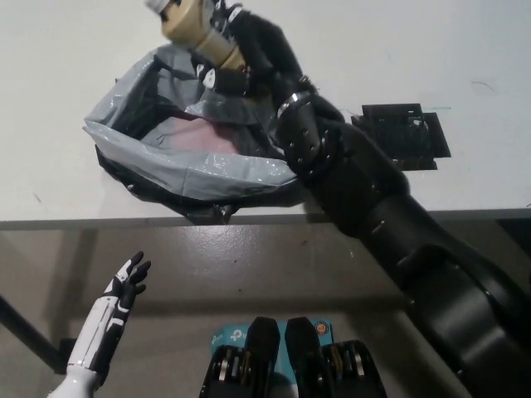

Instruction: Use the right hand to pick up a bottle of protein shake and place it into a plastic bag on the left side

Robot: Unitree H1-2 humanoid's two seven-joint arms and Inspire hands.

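Note:
A tan protein shake bottle (192, 25) with a white cap is held in my black right hand (241, 46), which is shut on it. The hand carries the bottle over the far rim of the grey plastic bag (166, 157), whose mouth is open and shows a pinkish inside. My black right arm reaches diagonally from the bottom right across the table and covers the bag's right side. My white left hand (124, 290) rests low at the lower left, below the table edge, fingers apart and holding nothing.
A flat black mat (402, 137) lies on the white table (50, 66) right of the bag, partly hidden by my arm. The table's front edge (83, 222) runs across the middle of the picture, with brown floor below.

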